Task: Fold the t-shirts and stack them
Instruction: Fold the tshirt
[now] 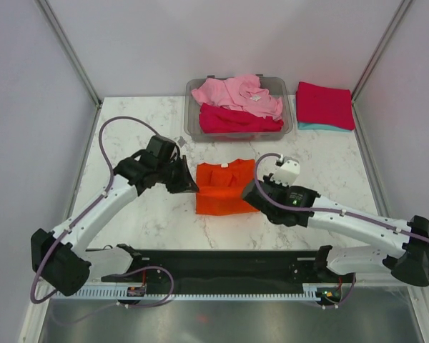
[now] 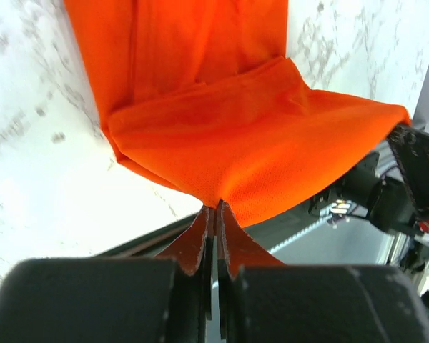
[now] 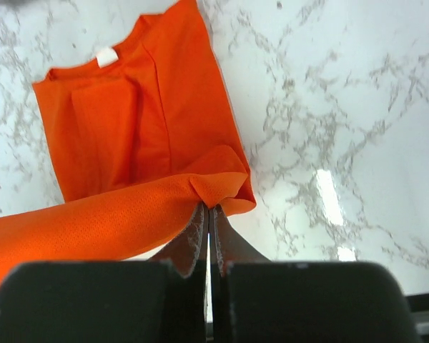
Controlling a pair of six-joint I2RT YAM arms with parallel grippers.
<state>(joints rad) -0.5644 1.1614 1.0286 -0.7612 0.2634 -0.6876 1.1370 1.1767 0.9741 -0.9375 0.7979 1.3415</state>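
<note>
A bright orange t-shirt (image 1: 225,187) lies partly folded at the table's middle. My left gripper (image 1: 191,187) is shut on its near left corner (image 2: 216,194). My right gripper (image 1: 249,191) is shut on its near right corner (image 3: 213,193). Both hold the near hem well above the table, and the hem sags between them. The collar with its white tag (image 3: 107,56) lies flat at the far end. A light pink t-shirt (image 1: 237,94) and a crimson-magenta one (image 1: 237,120) lie in the grey bin (image 1: 195,121). A folded magenta shirt (image 1: 324,104) rests on a teal one (image 1: 316,127).
The grey see-through bin stands at the back centre. The folded stack lies at the back right. A black rail (image 1: 222,266) runs along the near table edge between the arm bases. White walls and metal posts (image 1: 68,48) close in the sides.
</note>
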